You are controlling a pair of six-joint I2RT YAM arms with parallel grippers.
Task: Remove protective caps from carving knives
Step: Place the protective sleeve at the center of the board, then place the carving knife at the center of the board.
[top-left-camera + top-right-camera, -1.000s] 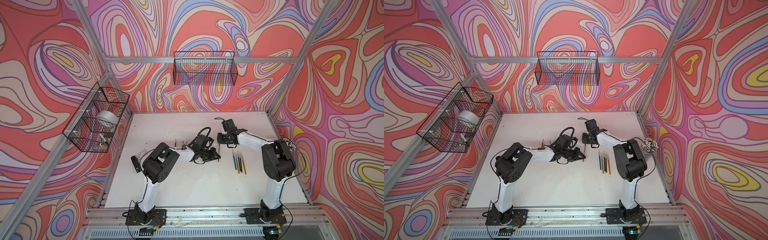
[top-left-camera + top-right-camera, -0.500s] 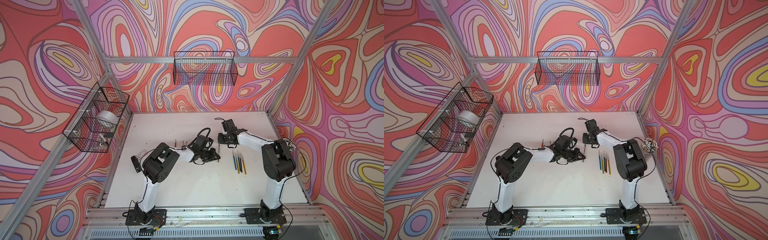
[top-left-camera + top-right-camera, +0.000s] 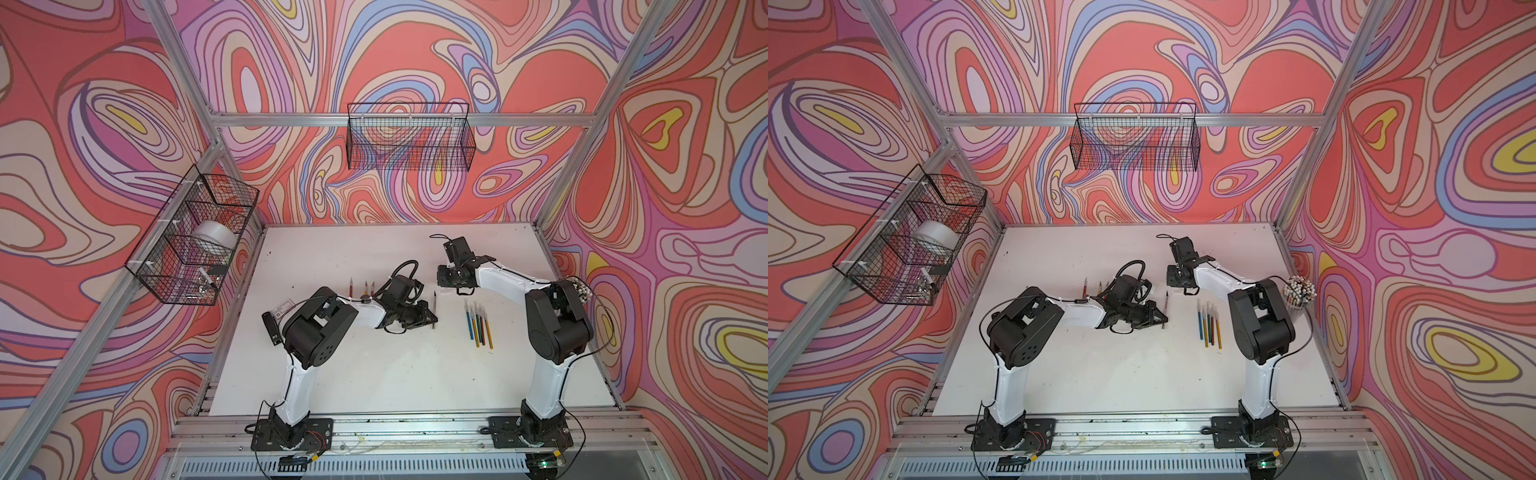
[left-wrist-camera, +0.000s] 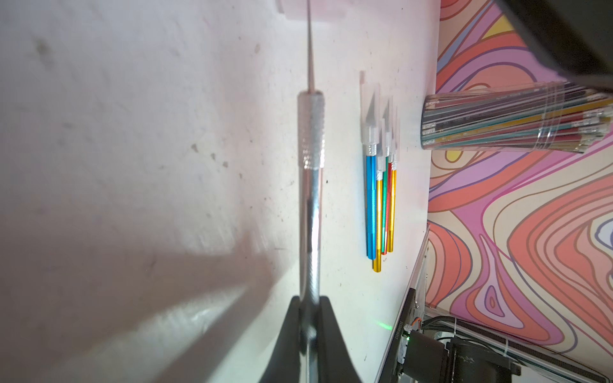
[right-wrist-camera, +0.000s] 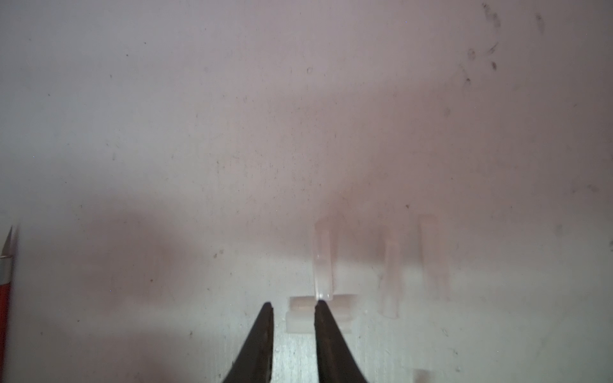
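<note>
knife (image 4: 310, 199) pinched in left gripper (image 4: 310, 301), caps (image 5: 322, 265) loose

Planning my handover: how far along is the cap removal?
Done: three bare knives lie beyond the left arm, and loose caps lie under the right gripper, whose jaws stand apart. In hand: the left gripper clamps a knife with its blade bare. Left: the bundle of about five capped knives.
</note>
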